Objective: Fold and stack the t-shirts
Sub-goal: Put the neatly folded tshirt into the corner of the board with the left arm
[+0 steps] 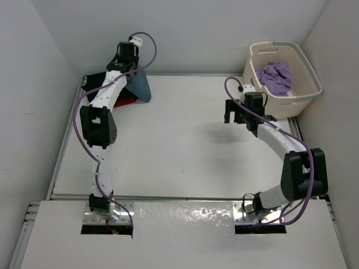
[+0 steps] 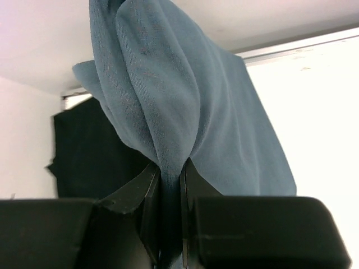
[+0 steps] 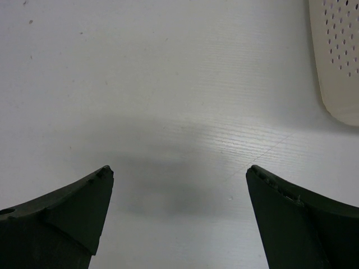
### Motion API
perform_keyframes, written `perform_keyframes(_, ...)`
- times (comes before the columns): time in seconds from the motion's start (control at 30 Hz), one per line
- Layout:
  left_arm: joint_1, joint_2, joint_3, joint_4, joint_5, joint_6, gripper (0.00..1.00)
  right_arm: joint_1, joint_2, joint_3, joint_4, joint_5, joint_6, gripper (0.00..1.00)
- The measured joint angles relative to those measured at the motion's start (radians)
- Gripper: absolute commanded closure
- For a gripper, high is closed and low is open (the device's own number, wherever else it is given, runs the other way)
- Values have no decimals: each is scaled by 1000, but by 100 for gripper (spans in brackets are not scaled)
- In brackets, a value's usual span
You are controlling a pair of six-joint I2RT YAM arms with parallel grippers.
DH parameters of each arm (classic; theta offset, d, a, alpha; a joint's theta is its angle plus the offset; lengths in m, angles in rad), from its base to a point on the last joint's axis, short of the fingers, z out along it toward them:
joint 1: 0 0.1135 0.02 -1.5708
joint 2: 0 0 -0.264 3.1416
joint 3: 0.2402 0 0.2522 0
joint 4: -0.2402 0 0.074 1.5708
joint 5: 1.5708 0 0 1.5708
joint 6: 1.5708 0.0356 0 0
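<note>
— Overhead?
— Left tool (image 1: 128,64) pinches the blue-grey shirt (image 1: 141,85); black shirt (image 1: 92,83) and red shirt (image 1: 127,101) lie near it. Beyond the right tool (image 1: 231,112), the lavender shirt (image 1: 275,77) sits in the tub (image 1: 307,84).
— Wrists?
— Left: black shirt behind the cloth. Right: spread above the bench (image 3: 168,84).

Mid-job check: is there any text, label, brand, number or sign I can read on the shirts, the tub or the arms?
No readable text in any view.
The slate blue-grey shirt, pinched in the left end effector: plain cloth, no print or tag showing.
The black shirt and the lavender shirt: plain.
The cream tub: only small holes, no label.
The left arm and the right arm: no marking legible at this size.
</note>
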Motion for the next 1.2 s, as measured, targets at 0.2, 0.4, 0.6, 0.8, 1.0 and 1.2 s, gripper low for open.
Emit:
perform_keyframes(0.2,27,-27,2,3,-2,43,100,0,21,1,-4,-7,0,1)
perform_keyframes(0.4,29,-29,57,10,-3,50,100,0,29,1,-4,-25,0,1)
perform_keyframes(0.6,36,-55,64,28,-3,55,100,0,31,1,-4,-29,0,1)
perform_keyframes(0.8,82,-100,16,48,19,27,100,0,32,1,-4,-29,0,1)
perform_keyframes(1.0,176,-126,-121,91,71,-18,100,0,42,8,-12,-29,-2,1)
perform_keyframes(1.2,268,-87,-173,81,79,-60,100,0,54,18,-12,-29,-5,1)
